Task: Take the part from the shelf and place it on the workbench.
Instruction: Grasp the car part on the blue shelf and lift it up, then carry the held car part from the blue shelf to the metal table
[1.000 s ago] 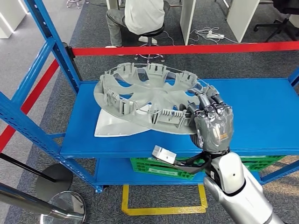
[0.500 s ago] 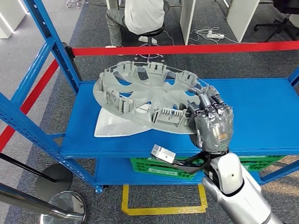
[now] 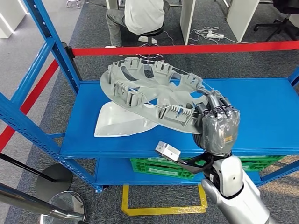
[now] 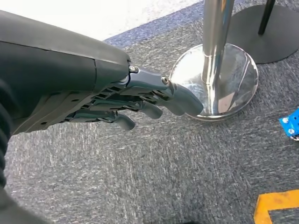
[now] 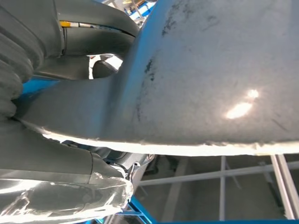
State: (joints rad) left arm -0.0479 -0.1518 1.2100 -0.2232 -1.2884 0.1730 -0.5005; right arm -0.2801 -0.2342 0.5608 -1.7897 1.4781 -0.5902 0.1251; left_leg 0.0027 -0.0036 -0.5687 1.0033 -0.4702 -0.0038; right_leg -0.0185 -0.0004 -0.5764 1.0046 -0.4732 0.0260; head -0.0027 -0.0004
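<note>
The right hand (image 3: 217,125) grips the near right rim of the grey wheel cover (image 3: 155,95), fingers (image 3: 211,103) curled over the top of the edge and thumb underneath. The wheel cover is tilted: its far left side stands clear above the blue shelf (image 3: 267,116), while the gripped side sits lower, near the shelf's front right. Its ribbed inner face with clips and cut-outs points upward. In the right wrist view the smooth grey outer face of the wheel cover (image 5: 218,79) spans the picture, with the hand (image 5: 53,140) closed on it from both sides.

Under the raised wheel cover, on the left part of the shelf, lies a flat white panel (image 3: 118,123), partly covered by it. On the lower level of the shelf stands a green crate (image 3: 159,167). Yellow floor tape (image 3: 162,207) marks the carpet in front of the shelf. A red barrier tape (image 3: 183,48) runs across behind the shelf, and beyond it a person (image 3: 141,16) sits on a stool with their back turned.

The left hand (image 4: 116,100) hangs over grey carpet, holding nothing, its fingers stretched out and slightly apart, near the shiny round base of a metal post (image 4: 218,79). That post base (image 3: 65,205) also shows at the near left on the floor.
</note>
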